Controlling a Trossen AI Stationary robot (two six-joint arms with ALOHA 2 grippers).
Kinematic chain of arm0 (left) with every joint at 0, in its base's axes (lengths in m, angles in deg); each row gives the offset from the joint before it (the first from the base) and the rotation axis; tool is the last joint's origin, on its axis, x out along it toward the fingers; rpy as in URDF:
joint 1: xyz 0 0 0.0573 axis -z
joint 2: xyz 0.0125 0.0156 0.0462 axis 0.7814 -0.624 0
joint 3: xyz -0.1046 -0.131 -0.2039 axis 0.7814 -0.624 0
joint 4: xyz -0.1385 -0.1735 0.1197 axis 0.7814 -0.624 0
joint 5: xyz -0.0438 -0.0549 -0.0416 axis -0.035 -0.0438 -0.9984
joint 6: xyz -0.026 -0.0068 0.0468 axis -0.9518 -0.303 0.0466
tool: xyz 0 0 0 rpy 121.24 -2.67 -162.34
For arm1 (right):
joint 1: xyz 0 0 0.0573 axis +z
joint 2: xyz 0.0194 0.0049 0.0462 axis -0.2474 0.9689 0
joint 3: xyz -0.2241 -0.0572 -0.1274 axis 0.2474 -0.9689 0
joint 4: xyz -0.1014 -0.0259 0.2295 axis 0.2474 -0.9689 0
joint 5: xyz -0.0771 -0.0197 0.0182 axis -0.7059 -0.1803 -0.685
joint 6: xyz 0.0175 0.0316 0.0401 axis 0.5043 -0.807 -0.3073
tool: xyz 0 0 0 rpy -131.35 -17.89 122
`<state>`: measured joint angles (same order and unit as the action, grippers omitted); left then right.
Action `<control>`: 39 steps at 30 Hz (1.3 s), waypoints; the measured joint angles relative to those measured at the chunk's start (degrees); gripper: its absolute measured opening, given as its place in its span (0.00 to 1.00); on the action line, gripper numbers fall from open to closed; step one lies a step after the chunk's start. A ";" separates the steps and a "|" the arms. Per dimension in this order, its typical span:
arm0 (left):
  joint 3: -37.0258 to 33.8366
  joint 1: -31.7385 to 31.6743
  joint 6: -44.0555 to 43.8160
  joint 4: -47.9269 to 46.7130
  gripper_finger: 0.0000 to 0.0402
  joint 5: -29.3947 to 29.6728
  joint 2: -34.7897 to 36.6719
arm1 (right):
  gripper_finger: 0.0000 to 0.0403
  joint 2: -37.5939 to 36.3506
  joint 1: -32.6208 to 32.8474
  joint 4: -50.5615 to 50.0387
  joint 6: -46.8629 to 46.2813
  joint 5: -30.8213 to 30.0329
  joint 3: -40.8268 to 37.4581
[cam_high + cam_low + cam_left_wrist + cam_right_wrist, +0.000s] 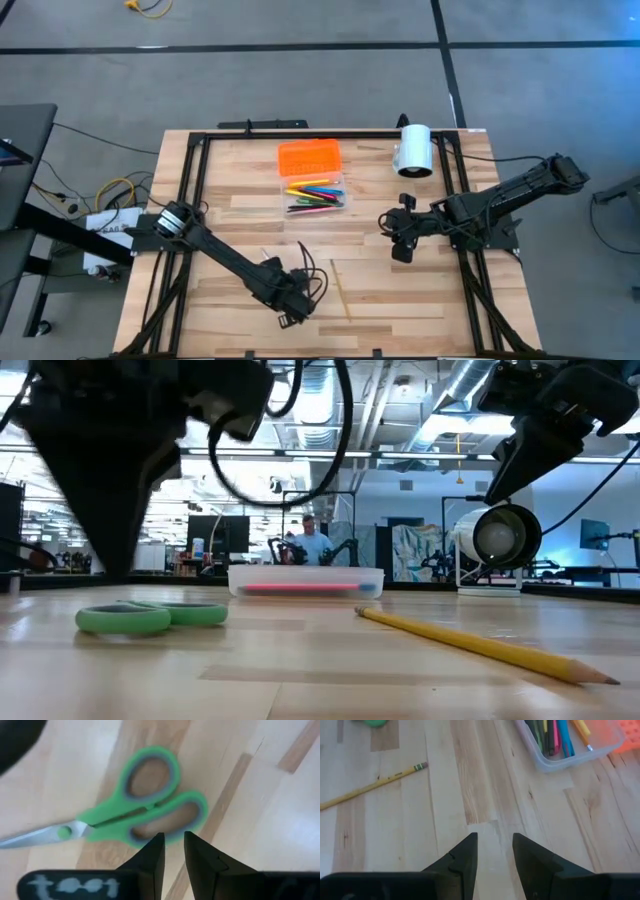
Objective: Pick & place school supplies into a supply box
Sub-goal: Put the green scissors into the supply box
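Green-handled scissors (145, 805) lie flat on the wooden table near its front edge (150, 617). My left gripper (174, 842) hangs just above them, pointing down, its fingers a narrow gap apart with nothing between them. It touches nothing. A yellow pencil (340, 290) lies on the table right of the scissors (480, 645). The supply box (315, 192), a clear case with several coloured pens inside, sits at the table's far middle, its orange lid (309, 158) lying behind it. My right gripper (495, 847) stands open above the table's right side (400, 235).
A white cylinder (414, 150) sits on a stand at the far right of the table, right of the box. Bare wood lies between the pencil and the box. A person shows in the room behind the table (310, 540).
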<state>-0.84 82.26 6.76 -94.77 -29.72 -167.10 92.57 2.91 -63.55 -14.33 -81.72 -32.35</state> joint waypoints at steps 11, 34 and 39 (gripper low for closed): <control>-1.09 2.04 18.92 0.57 0.20 10.31 2.33 | 0.29 0.00 0.00 0.35 0.04 0.02 0.00; -1.53 1.01 44.10 5.85 0.19 9.25 -1.83 | 0.29 0.00 0.00 4.14 -2.64 -0.17 0.00; -1.53 0.62 43.62 5.62 0.21 10.25 -1.83 | 0.29 0.02 0.00 4.16 -2.62 -0.15 0.00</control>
<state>-2.37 82.88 50.38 -89.15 -19.47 -168.92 92.59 2.91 -59.39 -16.96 -81.87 -32.35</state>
